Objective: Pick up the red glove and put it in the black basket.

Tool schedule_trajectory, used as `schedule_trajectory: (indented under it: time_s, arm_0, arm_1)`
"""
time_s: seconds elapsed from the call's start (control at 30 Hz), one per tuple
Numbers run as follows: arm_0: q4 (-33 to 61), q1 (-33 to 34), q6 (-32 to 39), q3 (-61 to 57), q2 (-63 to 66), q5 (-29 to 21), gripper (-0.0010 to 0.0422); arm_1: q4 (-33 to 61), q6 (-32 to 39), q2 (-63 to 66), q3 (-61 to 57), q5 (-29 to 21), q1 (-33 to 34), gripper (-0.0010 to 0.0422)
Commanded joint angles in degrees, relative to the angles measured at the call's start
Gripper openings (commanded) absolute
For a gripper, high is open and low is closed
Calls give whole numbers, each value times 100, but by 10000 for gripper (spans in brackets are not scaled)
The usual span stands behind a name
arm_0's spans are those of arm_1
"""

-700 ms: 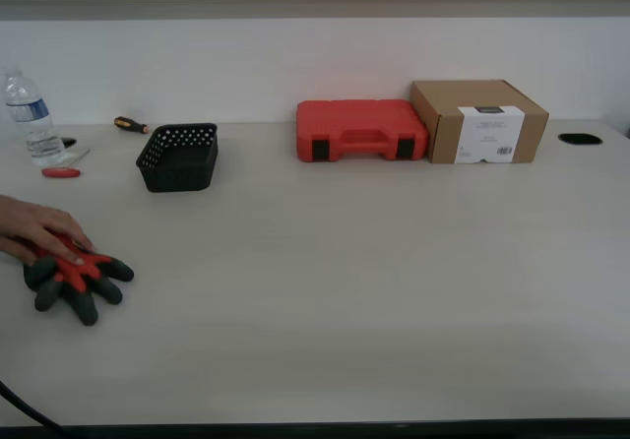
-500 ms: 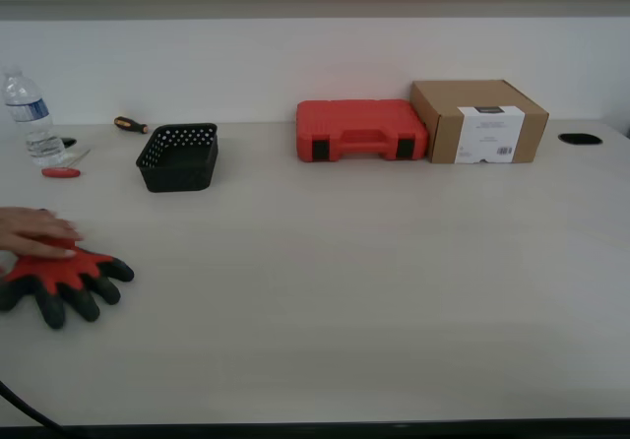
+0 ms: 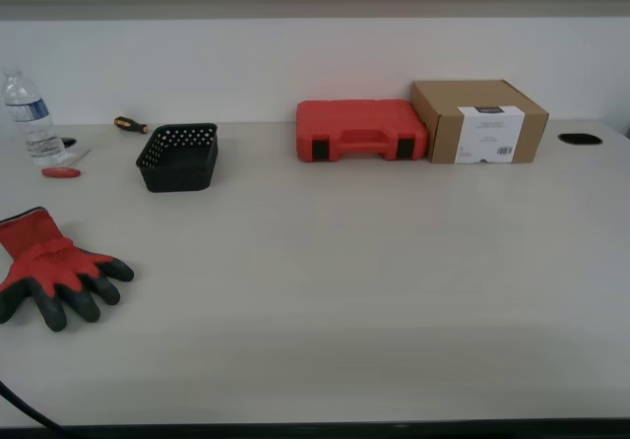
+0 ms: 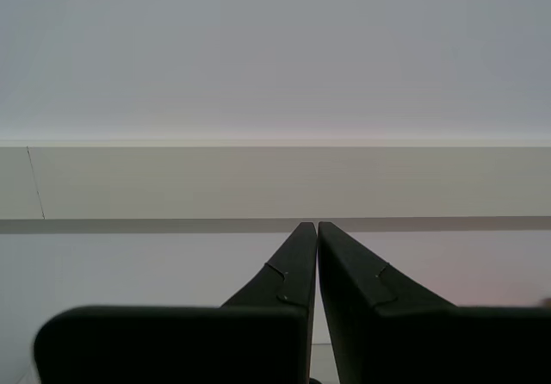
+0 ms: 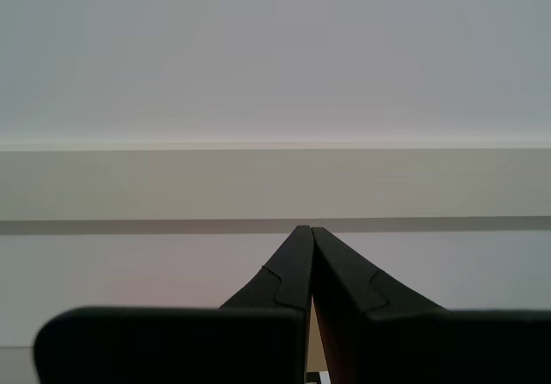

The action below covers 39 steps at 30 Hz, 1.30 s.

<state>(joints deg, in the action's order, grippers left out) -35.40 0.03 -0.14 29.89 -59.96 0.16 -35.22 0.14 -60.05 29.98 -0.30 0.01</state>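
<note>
The red glove (image 3: 51,269) lies flat on the table near the exterior view's left edge, red back up, dark fingers spread toward the front. The black basket (image 3: 179,157) stands farther back, perforated sides, nothing showing inside. Neither arm shows in the exterior view. My first gripper (image 4: 317,226) is shut with nothing between its fingers and faces the wall. My second gripper (image 5: 303,229) is shut, likewise empty and facing the wall.
A red plastic case (image 3: 360,130) and a cardboard box (image 3: 479,120) stand at the back. A water bottle (image 3: 30,118), a small red pen-like item (image 3: 60,172) and a screwdriver (image 3: 130,124) are at the back left. A dark cable (image 3: 25,407) crosses the front left corner.
A person's hand that rested on the glove has withdrawn out of the exterior view's left edge. The glove stayed in about the same place and now lies flat and spread. The grippers have no earlier frames.
</note>
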Motion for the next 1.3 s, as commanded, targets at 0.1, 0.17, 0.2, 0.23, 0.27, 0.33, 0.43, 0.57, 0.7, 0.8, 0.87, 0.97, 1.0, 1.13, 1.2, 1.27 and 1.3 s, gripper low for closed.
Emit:
schedule_trajectory:
  time_s: [0.1,0.17,0.2,0.23,0.27,0.33,0.43,0.57,0.7,0.8,0.87,0.97,1.0,1.13,1.2,1.27,1.3]
  arm_0:
    - [-13,-4,15,7,2,-2,0]
    - [-13,-4,15,7,2,-2,0]
    - [-13,-4,15,7,2,-2,0]
    - [-13,-2,15,7,2,-2,0]
    - [-13,-4,15,7,2,-2,0]
    - [-13,-4,15,7,2,-2,0]
    - [-13,-4,15,7,2,-2,0]
    - [-13,-2,15,7,2,-2,0]
    - [-13,-4,15,7,2,-2,0]
    - [-13,-4,15,7,2,-2,0]
    - [-13,-4,15,7,2,-2,0]
    - [-15,-4,15,7,2,-2,0]
    - [-11,-4,15,7,2,-2,0]
    - [-4,-2,15,7,2,-2,0]
    - [-9,-4,15,4,2,-2,0]
    - [-11,-4,15,4,2,-2,0]
    - [-4,-4,15,7,2,0,0]
  arm_1:
    - [-22,4,2,2,-15,2,0]
    - [-22,4,2,2,-15,2,0]
    - [-22,4,2,2,-15,2,0]
    - [-22,4,2,2,-15,0,0]
    - [-22,4,2,2,-15,2,0]
    - [-22,4,2,2,-15,2,0]
    - [-22,4,2,2,-15,0,0]
    - [-31,9,2,17,52,2,0]
    - [-87,39,2,20,105,0,0]
    - [1073,28,-157,225,1257,-11,0]
    - [1976,28,-417,306,1794,-68,0]
    - [2616,98,-994,297,1858,-203,0]
    - [2702,122,-1241,297,1860,-262,0]
    - [2789,59,-2461,382,1871,-643,0]
    - [2946,-177,-3034,503,1864,-866,0]
    - [3008,-210,-3543,623,1871,-1099,0]
    - [3010,-166,-3788,680,1882,-1237,0]
